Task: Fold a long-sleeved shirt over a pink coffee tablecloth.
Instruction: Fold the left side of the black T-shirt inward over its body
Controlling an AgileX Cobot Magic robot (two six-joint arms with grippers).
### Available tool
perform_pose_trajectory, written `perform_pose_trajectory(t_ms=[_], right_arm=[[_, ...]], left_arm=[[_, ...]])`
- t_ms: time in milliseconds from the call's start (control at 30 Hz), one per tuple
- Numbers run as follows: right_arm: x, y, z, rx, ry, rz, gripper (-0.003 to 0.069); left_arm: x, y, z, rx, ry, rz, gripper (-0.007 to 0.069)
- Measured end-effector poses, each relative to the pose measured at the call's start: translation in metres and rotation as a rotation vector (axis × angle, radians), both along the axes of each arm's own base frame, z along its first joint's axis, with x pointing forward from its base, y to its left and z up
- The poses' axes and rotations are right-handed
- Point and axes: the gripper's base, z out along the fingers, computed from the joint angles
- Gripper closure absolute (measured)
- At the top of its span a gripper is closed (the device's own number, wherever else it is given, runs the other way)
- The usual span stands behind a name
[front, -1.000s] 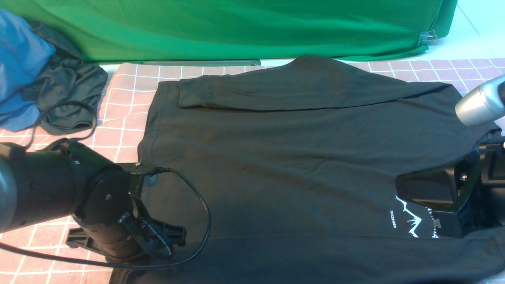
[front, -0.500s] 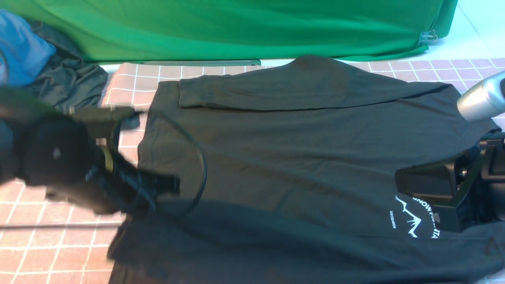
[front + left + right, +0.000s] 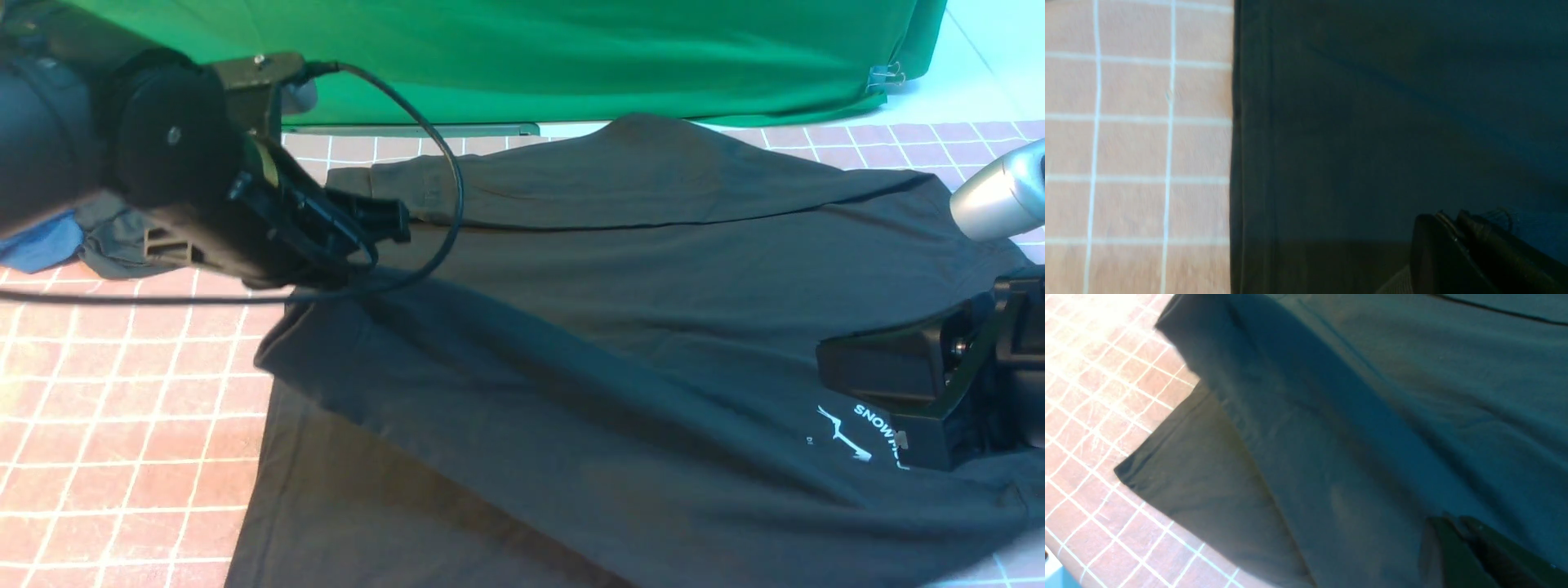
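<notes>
You are holding the shirt (image 3: 620,269), spread from the tablecloth's (image 3: 122,408) far edge to its near edge, with only left gripper (image 3: 384,224) clamped narrow on its fabric and right gripper empty above it; uneven pulling is risking a slipped, skewed fold.

1. Left claw (image 3: 392,220): now high at the far left, up from the desk's near edge.
2. Long-sleeved shirt (image 3: 620,327): near-left edge rises with it; a slanting ridge crosses the body.
3. Chest print (image 3: 869,425): creased, lettering partly hidden.
</notes>
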Motion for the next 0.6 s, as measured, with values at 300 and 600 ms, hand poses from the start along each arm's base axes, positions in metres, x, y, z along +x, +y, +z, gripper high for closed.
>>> perform_pose_trajectory(t_ms=[300,600], right_arm=[[0.000,0.000,0.000,0.000,0.000,0.000,0.0588],[0.000,0.000,0.000,0.005,0.005,-0.005,0.0587]], left_arm=[[0.038,0.000,-0.019,0.053,-0.062,-0.055,0.0592],[0.062,-0.004,-0.033,0.153,-0.151,-0.150,0.0592]])
